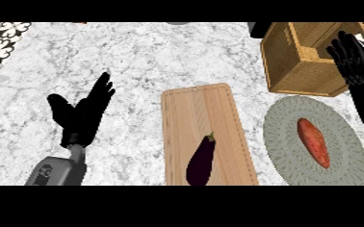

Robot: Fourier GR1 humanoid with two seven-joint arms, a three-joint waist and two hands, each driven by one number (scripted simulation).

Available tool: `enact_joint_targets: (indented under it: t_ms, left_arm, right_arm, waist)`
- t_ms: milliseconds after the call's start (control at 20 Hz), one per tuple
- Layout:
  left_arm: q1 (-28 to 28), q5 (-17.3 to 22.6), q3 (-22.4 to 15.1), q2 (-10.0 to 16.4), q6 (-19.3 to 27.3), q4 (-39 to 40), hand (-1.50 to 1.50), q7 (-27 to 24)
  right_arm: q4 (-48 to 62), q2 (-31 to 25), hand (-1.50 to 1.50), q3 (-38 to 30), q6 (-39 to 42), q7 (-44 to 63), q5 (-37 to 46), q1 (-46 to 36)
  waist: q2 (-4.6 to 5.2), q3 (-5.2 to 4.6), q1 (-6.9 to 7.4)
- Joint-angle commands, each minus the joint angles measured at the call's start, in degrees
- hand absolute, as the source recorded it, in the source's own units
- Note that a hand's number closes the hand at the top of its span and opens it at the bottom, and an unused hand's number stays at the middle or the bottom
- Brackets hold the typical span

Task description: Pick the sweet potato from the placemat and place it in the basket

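Where the grey left forearm comes in from the lower edge, the black left hand stands open over the white-and-grey marbled stone counter. Its fingers are straight and point up and away, the thumb is spread to its left, and it holds nothing. Up and to the left of that hand, at the view's corner, lies a black-and-white patterned piece, cut off by the edge. To the right of the left hand, apart from it, lies a long pale wooden cutting board. On the board's near end rests a dark purple elongated eggplant, its stem toward the far side. Further right, nearer the robot than the right hand, sits a round grey-green woven placemat. The orange, tapered sweet potato lies on the placemat's middle, lengthwise away from the robot, and neither hand touches it. Beyond the placemat, just left of the right hand, stands a tan, square-sided woven basket, open at the top. The black right hand shows at the view's right edge beside the basket's right rim, fingers up and relaxed, empty. Whether it touches the basket I cannot tell.
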Motion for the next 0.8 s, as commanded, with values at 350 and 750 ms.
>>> enact_joint_targets:
  t_ms: [350,750]
  left_arm:
    - [-5.47,-10.53,-0.22,10.94,-3.09,-5.2,0.0,-8.78]
    - [-2.16,-11.54,3.11,13.26,-4.74,-4.05,0.0,-12.02]
  right_arm:
    - [4.61,12.92,1.5,16.77,22.74,3.73,-23.13,5.72]
    - [-16.07,4.83,-1.5,12.39,9.88,9.03,-8.07,10.38]
  waist:
    - [1.28,1.95,2.48]
    - [0.07,1.35,-2.22]
